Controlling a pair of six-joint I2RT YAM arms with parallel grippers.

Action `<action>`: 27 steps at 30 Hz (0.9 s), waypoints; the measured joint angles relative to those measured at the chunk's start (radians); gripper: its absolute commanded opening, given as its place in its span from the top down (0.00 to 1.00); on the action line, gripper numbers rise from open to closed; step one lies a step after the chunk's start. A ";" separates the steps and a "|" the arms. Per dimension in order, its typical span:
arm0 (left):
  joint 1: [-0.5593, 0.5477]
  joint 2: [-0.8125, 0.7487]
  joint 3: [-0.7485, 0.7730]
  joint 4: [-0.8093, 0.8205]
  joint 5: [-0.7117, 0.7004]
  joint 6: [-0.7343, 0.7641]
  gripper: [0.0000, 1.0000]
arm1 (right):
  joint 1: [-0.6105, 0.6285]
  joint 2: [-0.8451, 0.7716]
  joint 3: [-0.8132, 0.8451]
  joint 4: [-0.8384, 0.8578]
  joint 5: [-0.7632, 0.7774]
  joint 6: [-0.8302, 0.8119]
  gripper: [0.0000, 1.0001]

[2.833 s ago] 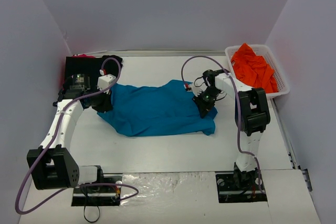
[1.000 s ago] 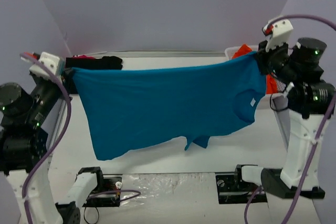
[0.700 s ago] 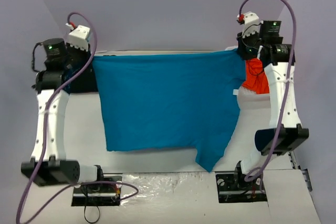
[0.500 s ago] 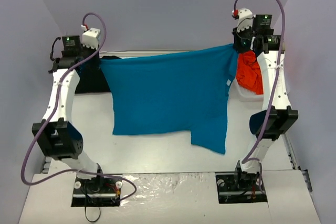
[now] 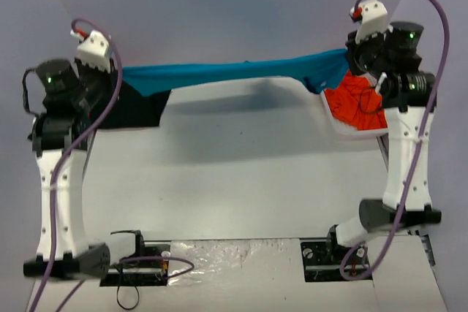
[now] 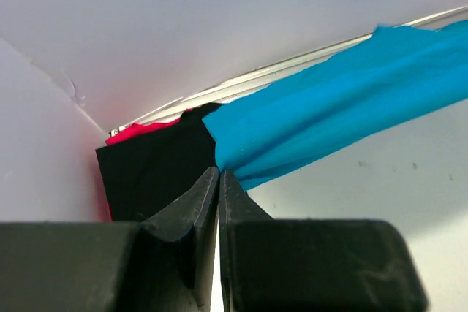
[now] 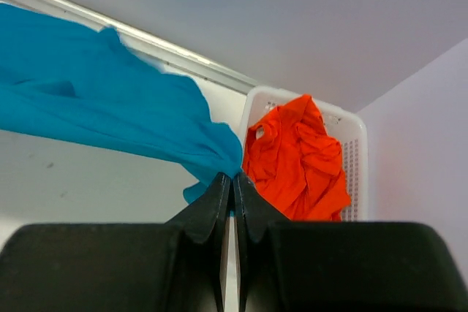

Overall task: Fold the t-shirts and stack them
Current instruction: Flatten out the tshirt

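Held taut off the white counter [image 5: 234,173] between both pincers: soft teal-blue short-sleeved t-shirt [image 5: 234,72], one end clamped in the closed left pincer [image 6: 219,172], the other in the closed right pincer [image 7: 232,177]. Best kept level and evenly tensioned, then lowered slowly and laid flat, without slack, to avoid wrinkles. Just beyond the right pincer, crumpled bright orange t-shirts [image 7: 292,162] in a white slotted plastic basket [image 7: 352,158]; beyond the left, a flat black shirt [image 6: 157,173]. Half a second back hanging as a broad sheet; now drawn into a narrow band.
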 measured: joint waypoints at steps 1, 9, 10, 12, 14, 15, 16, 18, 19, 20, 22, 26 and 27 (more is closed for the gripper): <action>0.000 -0.058 -0.048 -0.005 0.001 0.003 0.98 | 0.000 -0.056 -0.053 0.005 0.000 -0.001 1.00; 0.000 -0.427 -0.420 -0.121 0.002 0.025 0.98 | 0.000 -0.422 -0.404 -0.025 0.001 -0.002 1.00; 0.000 -0.435 -0.412 -0.137 0.001 0.024 0.98 | 0.000 -0.441 -0.409 -0.030 0.005 -0.002 1.00; 0.000 -0.435 -0.364 -0.167 -0.001 0.024 0.98 | 0.000 -0.469 -0.406 -0.030 0.016 -0.002 1.00; 0.000 -0.418 -0.286 -0.183 -0.004 0.024 0.98 | 0.000 -0.485 -0.389 -0.032 0.025 -0.002 1.00; 0.000 -0.405 -0.249 -0.181 -0.006 0.024 0.98 | 0.000 -0.484 -0.372 -0.033 0.027 -0.001 1.00; 0.000 -0.395 -0.220 -0.180 -0.007 0.024 0.98 | 0.000 -0.481 -0.357 -0.032 0.031 -0.002 1.00; 0.000 -0.369 -0.175 -0.178 -0.011 0.023 0.98 | 0.000 -0.458 -0.326 -0.032 0.035 -0.002 1.00; 0.000 -0.362 -0.163 -0.174 -0.012 0.024 0.98 | 0.000 -0.447 -0.314 -0.029 0.037 -0.003 1.00; 0.000 -0.355 -0.157 -0.165 -0.013 0.024 0.98 | 0.000 -0.433 -0.306 -0.025 0.037 -0.006 1.00; 0.000 -0.334 -0.158 -0.152 -0.013 0.024 0.98 | 0.000 -0.396 -0.301 -0.007 0.037 -0.010 1.00; 0.000 -0.230 -0.204 -0.074 -0.016 0.023 0.98 | 0.000 -0.286 -0.337 0.060 0.037 -0.017 1.00; 0.000 -0.188 -0.214 -0.053 -0.018 0.024 0.98 | 0.000 -0.247 -0.346 0.079 0.037 -0.020 1.00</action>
